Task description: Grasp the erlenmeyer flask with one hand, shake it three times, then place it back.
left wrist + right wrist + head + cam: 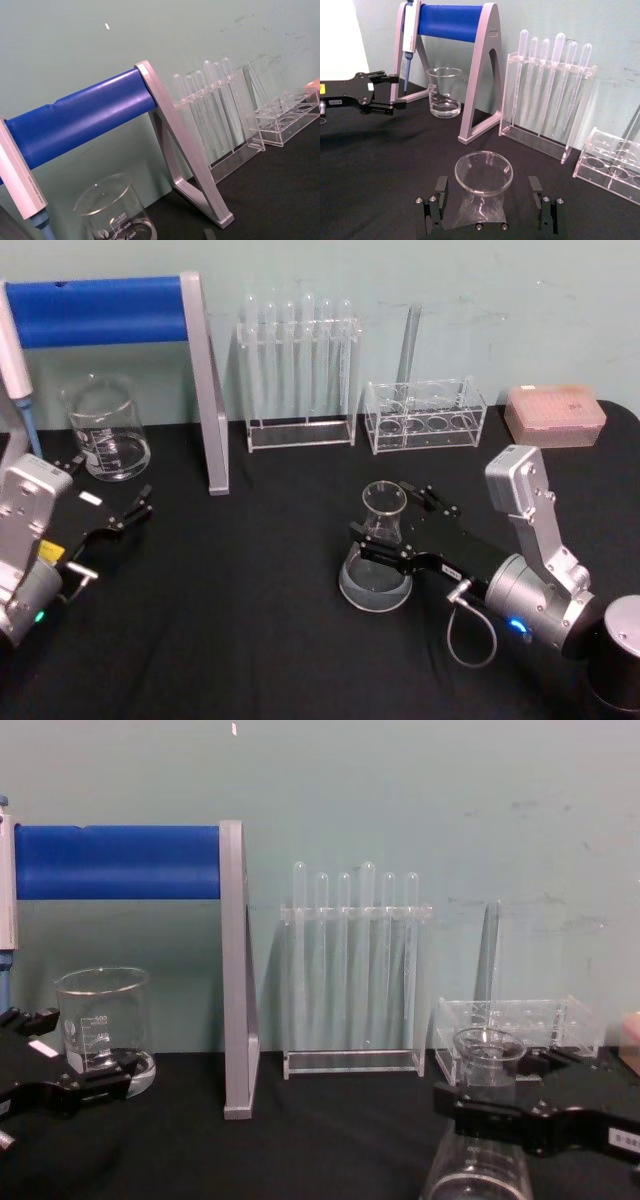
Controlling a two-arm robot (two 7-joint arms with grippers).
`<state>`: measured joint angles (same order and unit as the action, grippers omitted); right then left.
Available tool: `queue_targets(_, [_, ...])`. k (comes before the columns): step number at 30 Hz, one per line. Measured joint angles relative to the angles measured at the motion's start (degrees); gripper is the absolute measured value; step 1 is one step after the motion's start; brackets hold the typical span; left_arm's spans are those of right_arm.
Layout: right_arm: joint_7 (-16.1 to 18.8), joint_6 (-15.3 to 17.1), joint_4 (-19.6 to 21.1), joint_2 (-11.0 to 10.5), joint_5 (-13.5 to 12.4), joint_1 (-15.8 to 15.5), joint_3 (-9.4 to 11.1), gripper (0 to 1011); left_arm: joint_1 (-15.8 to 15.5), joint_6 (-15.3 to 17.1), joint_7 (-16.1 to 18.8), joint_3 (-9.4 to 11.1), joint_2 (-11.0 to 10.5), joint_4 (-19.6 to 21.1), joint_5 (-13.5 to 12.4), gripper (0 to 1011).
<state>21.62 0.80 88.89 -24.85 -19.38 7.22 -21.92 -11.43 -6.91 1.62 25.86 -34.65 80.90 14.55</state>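
Note:
The clear glass erlenmeyer flask (378, 552) (487, 1140) stands upright on the black table, right of centre. My right gripper (382, 508) (488, 185) (485, 1085) reaches in from the right at neck height and is open, one black finger on each side of the flask. In the right wrist view a gap separates each finger from the flask's rim (483, 172). At the table's left side my left gripper (112, 478) (395, 92) hovers in the air, open and holding nothing, far from the flask.
A glass beaker (105, 430) sits at the back left beside a grey stand with a blue bar (205, 380). Behind the flask are a rack of thin tubes (300, 370), a low clear rack (425, 420) and a pink box (555, 415).

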Motion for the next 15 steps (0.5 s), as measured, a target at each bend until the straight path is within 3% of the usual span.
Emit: queue_targets(15, [0.3,0.23,-0.5,1.01,0.81,0.49,0.28,1000,0.0,0.0,0.0,0.0,0.0,0.0,0.0,1001])
